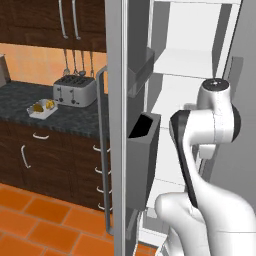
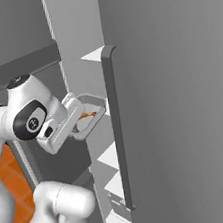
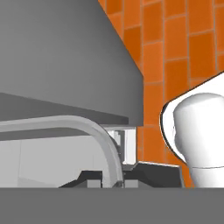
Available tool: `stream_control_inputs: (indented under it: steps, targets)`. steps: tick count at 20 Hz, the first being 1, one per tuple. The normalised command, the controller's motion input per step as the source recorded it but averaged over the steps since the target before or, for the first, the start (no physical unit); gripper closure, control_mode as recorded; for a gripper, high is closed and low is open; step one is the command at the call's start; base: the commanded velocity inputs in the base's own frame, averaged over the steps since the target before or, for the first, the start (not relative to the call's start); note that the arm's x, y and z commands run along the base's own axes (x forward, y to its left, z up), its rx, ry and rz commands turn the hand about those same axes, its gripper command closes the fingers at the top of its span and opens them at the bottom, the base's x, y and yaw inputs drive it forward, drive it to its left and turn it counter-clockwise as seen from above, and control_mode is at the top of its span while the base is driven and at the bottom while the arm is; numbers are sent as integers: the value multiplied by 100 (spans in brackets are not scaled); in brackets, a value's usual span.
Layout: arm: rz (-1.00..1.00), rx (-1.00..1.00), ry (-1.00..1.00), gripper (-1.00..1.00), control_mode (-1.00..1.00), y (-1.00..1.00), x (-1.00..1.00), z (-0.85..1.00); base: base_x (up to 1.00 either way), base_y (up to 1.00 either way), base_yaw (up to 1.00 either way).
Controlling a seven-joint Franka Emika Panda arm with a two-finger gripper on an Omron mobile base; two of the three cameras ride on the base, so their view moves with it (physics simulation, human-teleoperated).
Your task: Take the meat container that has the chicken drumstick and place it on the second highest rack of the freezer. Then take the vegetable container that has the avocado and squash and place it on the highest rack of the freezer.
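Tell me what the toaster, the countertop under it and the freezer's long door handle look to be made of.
Toaster: brushed or polished metal, going by its pale silver sheen, dark slots on top.
Countertop: probably granite or similar stone, dark with fine speckles.
Freezer handle: matte grey, metal or painted plastic; the flat render leaves it open.

We see freezer [image 1: 120,125] top cut off at 12 o'clock; drumstick [image 2: 86,115] mostly hidden by tray rim.

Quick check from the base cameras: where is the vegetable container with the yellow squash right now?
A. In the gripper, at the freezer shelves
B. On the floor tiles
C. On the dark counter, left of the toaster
C: the vegetable container sits on the dark counter, left of the toaster.
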Motion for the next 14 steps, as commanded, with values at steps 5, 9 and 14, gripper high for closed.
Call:
stream_control_inputs:
  steps: [5,9,14]
  targets:
    - [-15,-8,0,100,-100,-42,47,-15,0,0,0]
    - [-10,-12,0,100,-100,-11,30,-38,0,0,0]
    - [0,-4,0,100,-100,-10,43,-17,0,0,0]
